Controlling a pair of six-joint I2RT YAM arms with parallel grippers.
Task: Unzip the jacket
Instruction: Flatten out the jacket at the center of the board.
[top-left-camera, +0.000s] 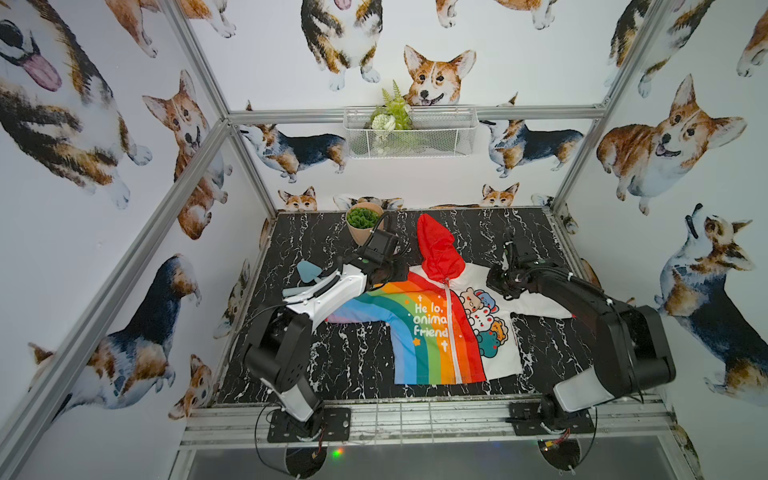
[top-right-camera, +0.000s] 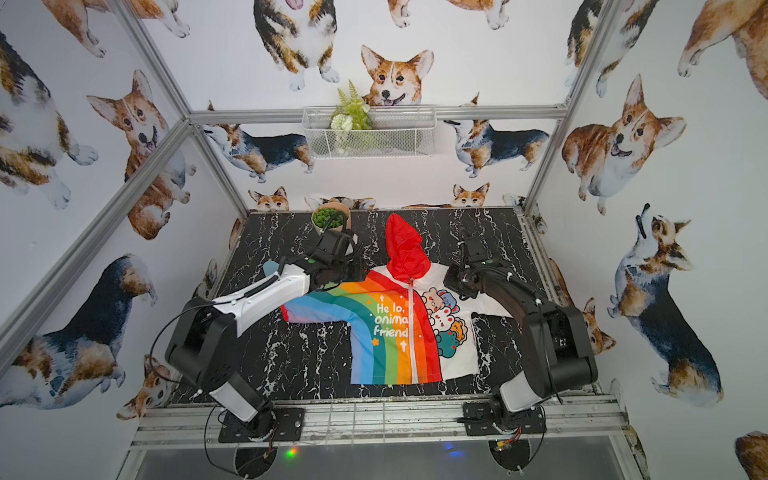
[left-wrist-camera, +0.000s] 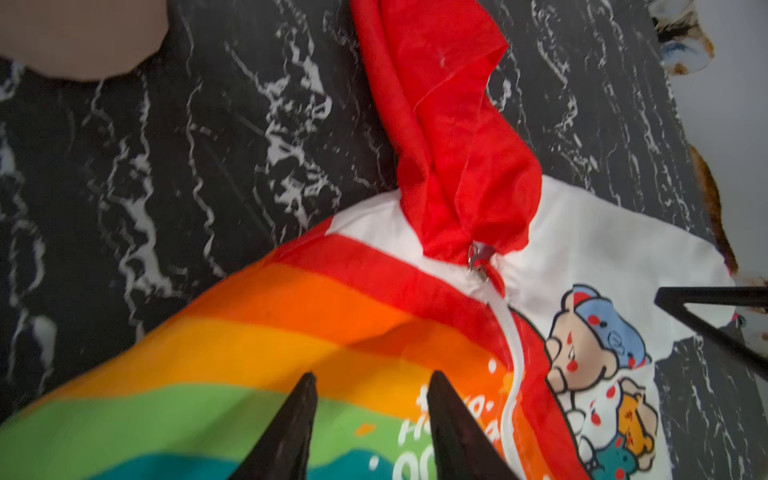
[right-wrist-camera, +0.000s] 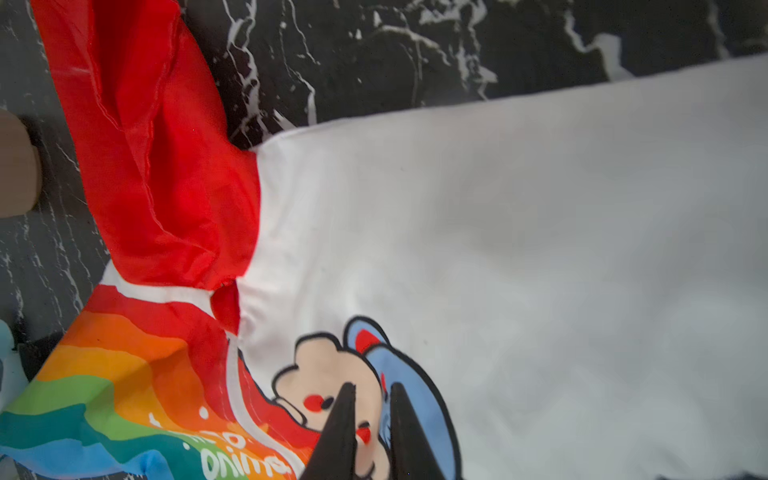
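Well, the jacket (top-left-camera: 440, 324) lies flat on the worktop (top-left-camera: 332, 361), front up, with its hood (top-left-camera: 438, 245) pointing at the far wall. The zipper (top-left-camera: 454, 332) is closed right up to the collar, so none of the job is done yet. The step in hand, as I read it, is getting hold of the pull (left-wrist-camera: 478, 259). It sits just under the hood's edge, where the rainbow half meets the white half.

To do it well, I would pin the cloth beside the collar with one pincer and take the small metal tab squarely with the other. The draw should run low and straight along the teeth. This thin cloth will likely ruck up and jam the slider otherwise. The red hood hangs over the tab, so it could get nipped along with it.

The left pincer (left-wrist-camera: 372, 376) hangs over the orange and green stripes, near the pull but short of it. Its jaws are spread, with bare cloth between them, and it holds nothing. The right pincer (right-wrist-camera: 374, 386) is over the bear (right-wrist-camera: 307, 374) on the white half. Its jaws are nearly together, with only a slit between, and I see nothing nipped. Neither touches the cloth.
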